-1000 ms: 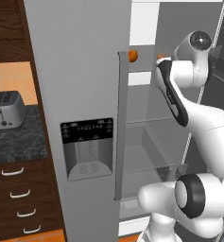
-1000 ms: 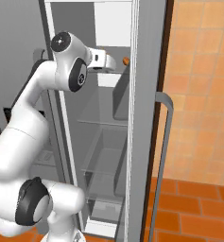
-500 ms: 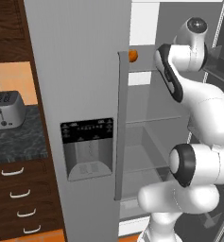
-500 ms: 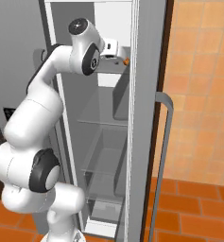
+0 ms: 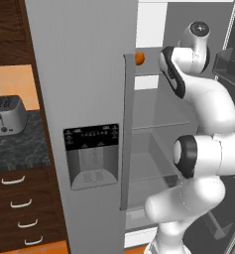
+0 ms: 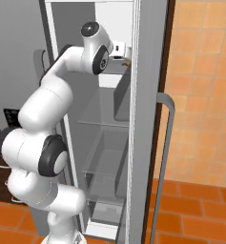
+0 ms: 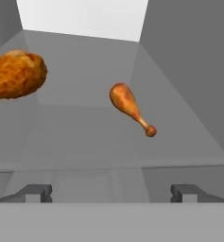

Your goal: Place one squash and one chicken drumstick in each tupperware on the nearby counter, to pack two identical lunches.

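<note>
A simulated kitchen is shown, with orange floor tiles, orange wall tiles and a tall grey fridge (image 5: 89, 99) whose right-hand compartment stands open. The fridge is taken as the landmark throughout.

Inside the top of the fridge, the gripper (image 7: 111, 191) is seen in the hand view with its two dark finger tips (image 7: 35, 193) set wide apart and nothing between them. Beyond the tips, on the grey upper shelf (image 7: 108, 142), two pieces of chicken are lying. The nearer-centre chicken drumstick (image 7: 131, 108) is placed just ahead of the gripper and apart from it, its bulbous end pointing up-left and its thin bone tip down-right in that view. A second drumstick (image 7: 15, 74) is found to the left, larger in the view and cut off by the edge; the two are well apart from each other.

From the left base view, an orange-brown piece (image 5: 139, 58) is glimpsed at the top shelf level, just past the edge of the closed fridge door. The white arm (image 5: 203, 114) is seen rising in front of the open compartment and bending into its top. In the right base view the hand (image 6: 120, 51) is held at the same upper shelf.

To the left of the fridge, the counter (image 5: 15, 149) of dark marbled stone is seen above dark wood drawers (image 5: 20, 208) with curved silver handles. A silver toaster (image 5: 6, 115) is standing on it.
</note>
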